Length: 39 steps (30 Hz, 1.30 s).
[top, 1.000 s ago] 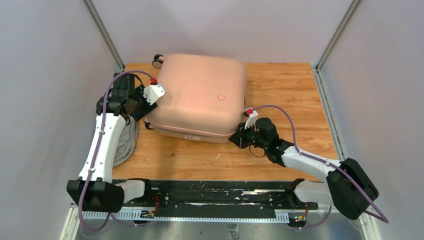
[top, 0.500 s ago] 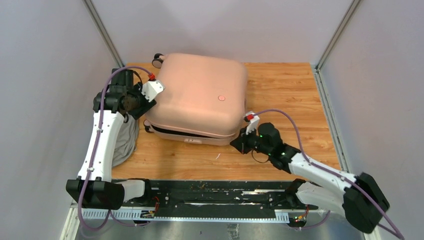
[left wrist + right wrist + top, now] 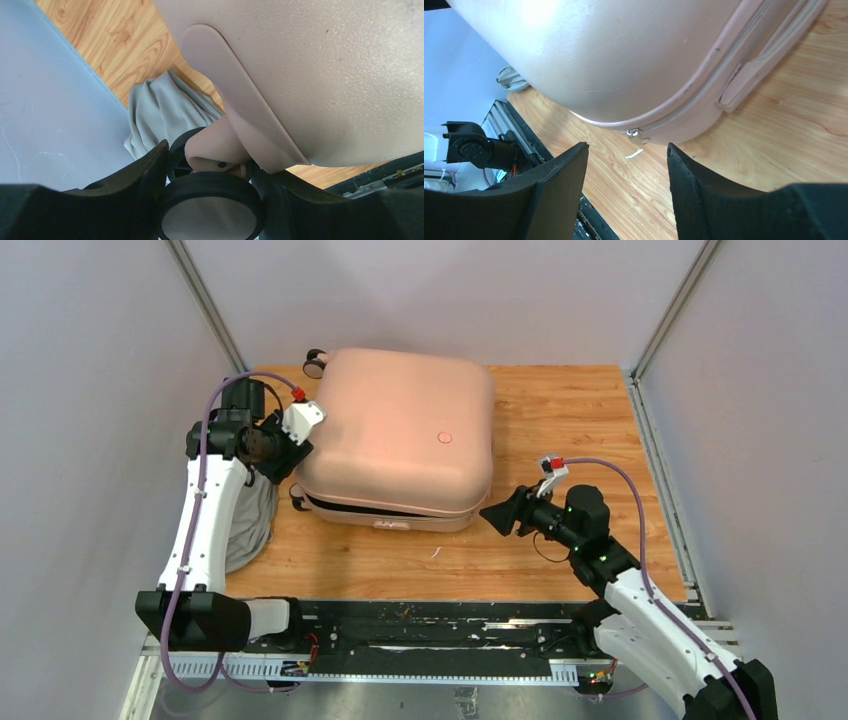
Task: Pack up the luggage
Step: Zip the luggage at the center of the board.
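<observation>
Luggage (image 3: pixel 400 435) lies flat on the worktop (image 3: pixel 580 410), lid down, between the two pincers. A dark slit shows along its near seam.

Left pincer (image 3: pixel 210 192) is at the luggage's left near corner, clamped on a wheel (image 3: pixel 210 212). The wheel sits between both fingers (image 3: pixel 145 175), touching each side. The wheel bracket and pink shell are right above that pincer in its wrist view. Grey cloth (image 3: pixel 165 110) is bunched on the worktop just past the left pincer, beside that corner.

Right pincer (image 3: pixel 497 515) is apart, nothing between its fingers (image 3: pixel 559 185). It sits just off the luggage's right near corner, pointing at it, not touching. Straight ahead of it are the rounded corner, the zip line, and a zip pull (image 3: pixel 637 138) hanging at the seam. A flat pink bar (image 3: pixel 749 75) on the side wall is further ahead. A small white scrap (image 3: pixel 634 153) lies on the worktop ahead of the right pincer, just below the pull.

A second wheel (image 3: pixel 315 360) sticks out at the far left corner, beyond the left pincer.
</observation>
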Available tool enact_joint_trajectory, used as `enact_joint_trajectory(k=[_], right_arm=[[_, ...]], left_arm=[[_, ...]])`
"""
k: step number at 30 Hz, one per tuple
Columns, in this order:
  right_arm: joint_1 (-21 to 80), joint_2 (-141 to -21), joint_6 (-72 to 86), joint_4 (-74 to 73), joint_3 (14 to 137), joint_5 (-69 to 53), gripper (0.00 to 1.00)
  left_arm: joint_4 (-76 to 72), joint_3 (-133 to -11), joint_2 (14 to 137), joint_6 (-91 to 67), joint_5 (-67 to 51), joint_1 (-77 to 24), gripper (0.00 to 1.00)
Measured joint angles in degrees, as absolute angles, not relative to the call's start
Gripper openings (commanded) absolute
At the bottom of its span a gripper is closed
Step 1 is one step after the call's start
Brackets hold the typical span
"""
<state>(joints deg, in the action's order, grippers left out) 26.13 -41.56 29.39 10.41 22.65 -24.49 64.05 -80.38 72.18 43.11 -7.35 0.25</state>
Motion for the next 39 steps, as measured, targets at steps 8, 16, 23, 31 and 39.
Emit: enact_joint_trajectory(k=[8,16,23,31,39], right_arm=[[25.1,-47.9,28.6,9.8,23.1,-26.8,0.62],[24.9,-62.6,31.4,18.7,27.7,-34.5,0.62],[23.9,-74.5,28.9,17.4,39.5,-35.7,0.62],[22.9,-72.4,22.6,19.2,40.6,-33.7,0.61],[21.9,-71.6,15.0,19.1,39.0,-29.5,0.58]], left_arm=[[64.5,-80.9,72.1,42.2,-7.7,0.3,0.00],[63.7,-81.0,71.1,41.8,-7.5,0.4,0.00],[60.7,-79.0,68.3,42.3,-5.5,-0.1,0.00],[63.9,-76.1,67.0,40.5,-9.1,-3.5,0.00],[64.5,-76.8,67.5,40.5,-9.4,-3.6,0.00]])
